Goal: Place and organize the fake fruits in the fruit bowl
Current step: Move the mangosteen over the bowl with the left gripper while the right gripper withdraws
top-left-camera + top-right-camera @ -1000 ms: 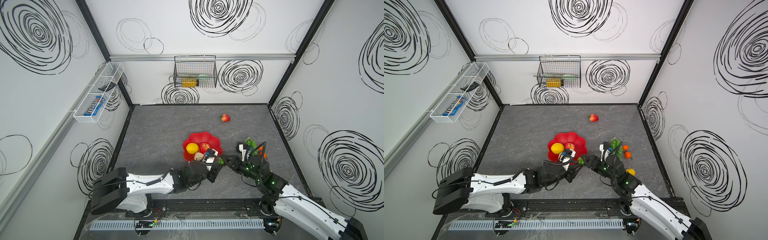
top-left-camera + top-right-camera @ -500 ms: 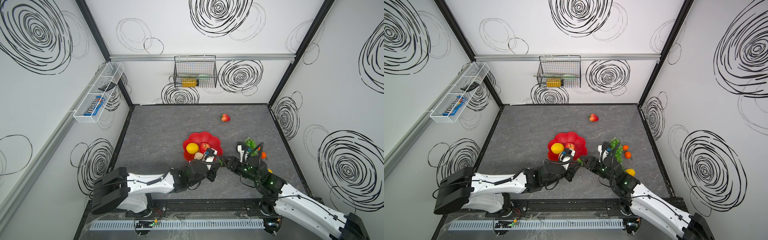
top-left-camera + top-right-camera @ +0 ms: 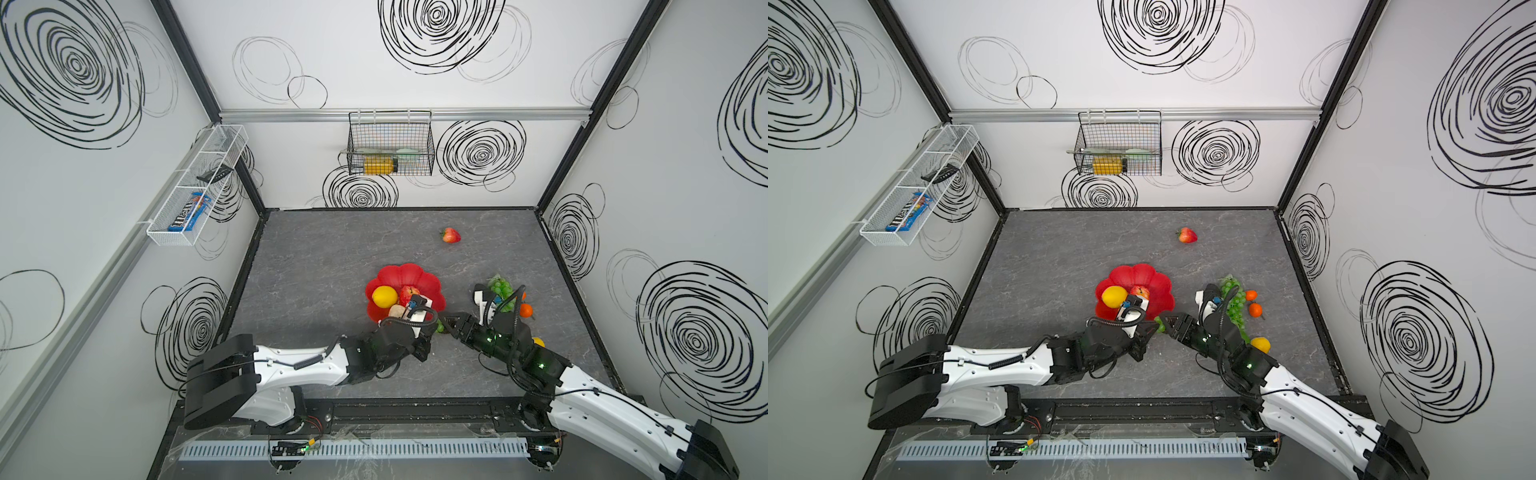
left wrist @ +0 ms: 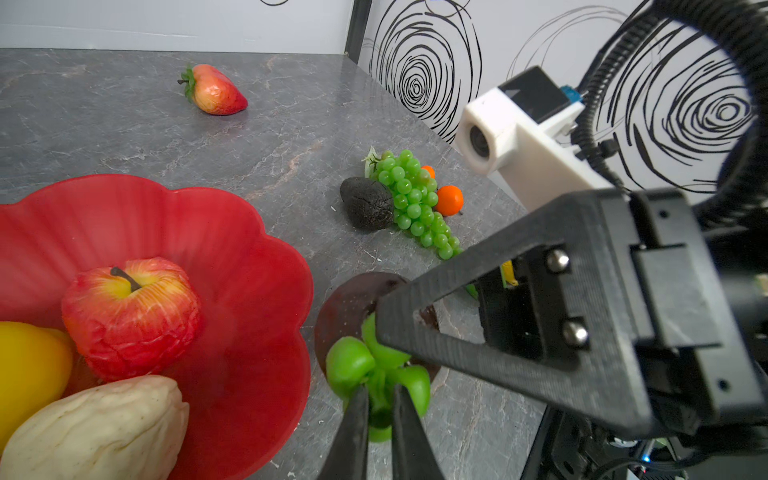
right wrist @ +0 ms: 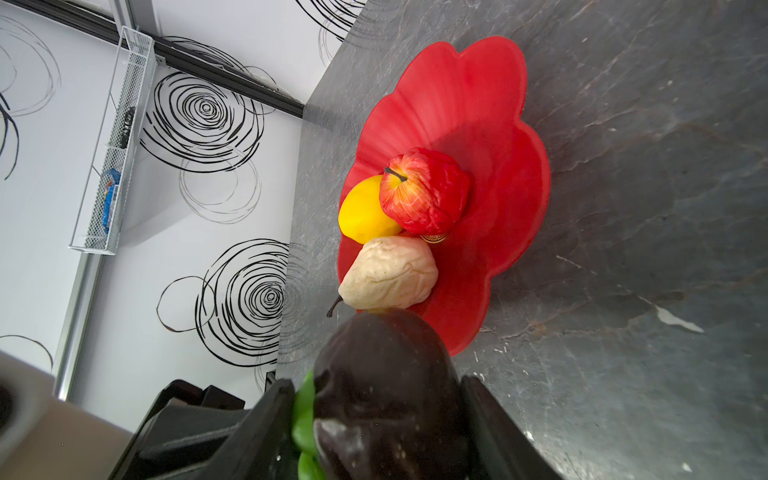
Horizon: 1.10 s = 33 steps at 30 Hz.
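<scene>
Mangosteen point(image 5: 386, 374) shown gripped from two sides at once, just beside the near rim of the fruit bowl point(image 3: 409, 274) and over the grey tabletop point(image 3: 332, 257); it was held clear of the surface. Its dark purple body was clamped between the two fingers of the right gripper point(image 5: 376, 384), one finger being pressed against each flank in the right wrist view. Its green calyx point(image 4: 349, 365) was pinched by the left gripper point(image 4: 379, 399), whose narrow tips were drawn together with only the green leaf between them. In both top views the two grippers were seen meeting tip to tip at that spot, the left arm being extended from the left and the right arm from the right. Three fruits were contained in the bowl, crowded together in its near left part: a red apple point(image 4: 129, 316), a yellow lemon point(image 5: 365, 212) and a beige pear point(image 5: 388, 274), the pear being placed nearest the mangosteen. A strawberry point(image 3: 451, 235) was seen alone, far back on the tabletop. Grouped at the right side were green grapes point(image 4: 415, 203), a dark avocado point(image 4: 368, 203) touching them, two small oranges point(image 3: 1255, 310) just beside the grapes, and a second lemon point(image 3: 1260, 345) partly hidden by the right arm.
</scene>
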### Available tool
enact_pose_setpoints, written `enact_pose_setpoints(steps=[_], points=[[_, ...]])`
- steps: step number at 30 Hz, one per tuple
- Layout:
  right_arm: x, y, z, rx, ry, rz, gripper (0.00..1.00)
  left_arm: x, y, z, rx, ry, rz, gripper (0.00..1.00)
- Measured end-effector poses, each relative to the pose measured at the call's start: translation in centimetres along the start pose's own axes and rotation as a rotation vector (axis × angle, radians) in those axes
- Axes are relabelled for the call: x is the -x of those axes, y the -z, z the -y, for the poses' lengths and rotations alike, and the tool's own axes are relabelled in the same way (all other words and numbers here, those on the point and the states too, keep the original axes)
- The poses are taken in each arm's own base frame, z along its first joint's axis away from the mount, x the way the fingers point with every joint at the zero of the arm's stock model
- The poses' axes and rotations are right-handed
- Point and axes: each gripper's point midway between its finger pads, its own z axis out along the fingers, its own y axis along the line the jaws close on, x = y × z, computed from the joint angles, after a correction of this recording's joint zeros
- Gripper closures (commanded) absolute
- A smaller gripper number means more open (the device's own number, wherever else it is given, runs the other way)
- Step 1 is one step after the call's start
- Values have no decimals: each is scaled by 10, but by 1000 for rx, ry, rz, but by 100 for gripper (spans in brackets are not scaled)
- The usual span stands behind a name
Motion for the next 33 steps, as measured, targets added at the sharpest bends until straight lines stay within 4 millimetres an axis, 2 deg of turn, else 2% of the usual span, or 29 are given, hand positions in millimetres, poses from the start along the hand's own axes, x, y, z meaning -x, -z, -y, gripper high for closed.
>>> enact_pose_setpoints(steps=[6, 10, 13, 17, 21, 26, 29, 33], points=[[6, 2, -6, -15, 66, 12, 18, 2, -1, -9, 21, -2, 0, 90], [24, 14, -21, -16, 151, 84, 8, 5, 1, -25, 62, -13, -13, 90], [38, 27, -25, -33, 213, 157, 4, 7, 1, -39, 106, -41, -40, 90], [49, 40, -15, -93, 268, 219, 2, 17, -2, -45, 152, -99, -81, 90], [55, 46, -2, -148, 288, 240, 1, 22, -15, -43, 178, -165, -137, 90], [58, 50, 15, -189, 283, 258, 1, 5, -29, -52, 238, -239, -258, 91], [60, 52, 23, -205, 273, 260, 1, -5, -27, -60, 264, -264, -312, 90], [61, 53, 30, -214, 260, 258, 1, -4, -25, -69, 303, -287, -346, 90]])
